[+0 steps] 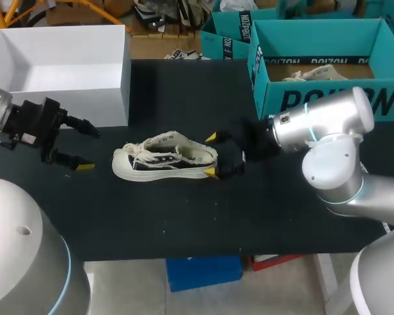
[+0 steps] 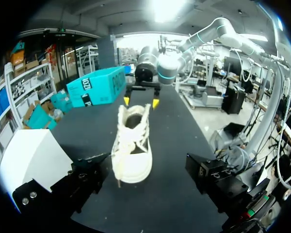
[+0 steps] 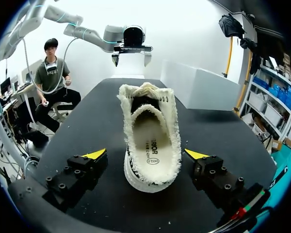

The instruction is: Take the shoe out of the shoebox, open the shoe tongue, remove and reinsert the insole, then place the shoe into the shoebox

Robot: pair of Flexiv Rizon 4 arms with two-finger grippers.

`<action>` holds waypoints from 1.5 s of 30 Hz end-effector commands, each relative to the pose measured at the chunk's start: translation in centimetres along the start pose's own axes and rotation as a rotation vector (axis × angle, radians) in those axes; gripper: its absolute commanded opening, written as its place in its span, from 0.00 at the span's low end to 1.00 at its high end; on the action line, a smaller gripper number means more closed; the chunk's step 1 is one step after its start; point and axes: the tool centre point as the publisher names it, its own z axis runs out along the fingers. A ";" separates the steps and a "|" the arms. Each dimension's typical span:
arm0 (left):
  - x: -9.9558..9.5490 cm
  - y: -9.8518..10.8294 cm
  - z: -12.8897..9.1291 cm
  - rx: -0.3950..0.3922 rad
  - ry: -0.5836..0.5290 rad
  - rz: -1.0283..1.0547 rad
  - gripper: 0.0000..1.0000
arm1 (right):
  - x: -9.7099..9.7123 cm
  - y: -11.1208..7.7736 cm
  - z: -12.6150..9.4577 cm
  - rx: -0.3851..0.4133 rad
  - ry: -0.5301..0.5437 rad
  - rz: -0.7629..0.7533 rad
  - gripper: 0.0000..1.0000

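1. the shoe [image 1: 165, 157] is a low canvas one, cream with frayed edges, black side panels, cream laces and a white rubber toe and sole.
2. it stands upright on its sole near the middle of the surface [image 1: 184, 230], outside both boxes, with its toe toward the left arm and its heel toward the right arm.
3. in the right wrist view the shoe [image 3: 150, 141] shows its mouth wide open, with the pale insole [image 3: 150, 145] lying flat inside and a small printed mark on it.
4. the right pincer [image 1: 211, 155] is spread wide around the heel. its yellow tips sit one on each side of the shoe, and the right wrist view shows a gap on both sides, so neither touches it.
5. the left pincer [image 1: 88, 149] is also spread. it hangs beyond the toe, apart from the shoe and holding nothing.
6. in the left wrist view the shoe [image 2: 132, 145] lies ahead of the spread fingers [image 2: 87, 172], with the right pincer [image 2: 141, 102] behind its heel.
7. the surface is black and matte.
8. a white box [image 1: 59, 65] stands open at the far left corner, just behind the left pincer.
9. a teal box [image 1: 322, 98] stands open at the far right, behind the right arm, with something pale inside, too unclear to name.
10. nothing lies between either pincer and the shoe.
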 end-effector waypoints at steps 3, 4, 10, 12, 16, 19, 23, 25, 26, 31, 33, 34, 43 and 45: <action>0.1 0.1 0.1 -0.002 -0.005 0.002 1.00 | -0.5 -0.9 1.4 -0.022 0.008 0.002 1.00; 0.1 0.1 0.1 -0.002 -0.005 0.002 1.00 | -0.6 -0.9 1.5 -0.024 0.009 0.003 1.00; 0.1 0.1 0.1 -0.002 -0.005 0.002 1.00 | -0.7 -1.3 2.0 -0.038 0.011 0.012 1.00; 0.1 0.1 0.1 -0.002 -0.005 0.002 1.00 | -0.8 -1.5 2.3 -0.041 0.014 0.014 1.00; 0.1 0.1 0.1 -0.002 -0.005 0.002 1.00 | -1.0 -1.7 2.6 -0.048 0.018 0.017 1.00; 0.1 0.1 0.1 -0.002 -0.005 0.002 1.00 | -1.3 -1.8 2.9 -0.053 0.021 0.017 1.00; 0.1 0.1 0.1 -0.002 -0.005 0.002 1.00 | -1.6 -1.8 3.2 -0.057 0.026 0.017 1.00; 0.1 0.1 0.1 -0.002 -0.005 0.002 1.00 | -1.7 -1.8 3.3 -0.058 0.028 0.016 1.00; 0.1 0.1 0.1 -0.002 -0.005 0.002 1.00 | -1.7 -1.8 3.3 -0.058 0.030 0.017 1.00; 0.1 0.1 0.1 -0.002 -0.005 0.002 1.00 | -1.8 -1.7 3.6 -0.060 0.034 0.020 1.00; 0.1 0.1 0.1 -0.002 -0.005 0.002 1.00 | -1.8 -1.6 3.8 -0.061 0.036 0.020 1.00; 0.1 0.1 0.1 -0.002 -0.005 0.002 1.00 | -1.8 -1.6 3.9 -0.063 0.036 0.021 1.00; 0.1 0.1 0.1 -0.002 -0.005 0.002 1.00 | -1.7 -1.4 4.8 -0.076 0.045 0.024 1.00; 0.1 0.1 0.1 -0.002 -0.005 0.002 1.00 | -1.7 -1.4 5.0 -0.079 0.047 0.025 1.00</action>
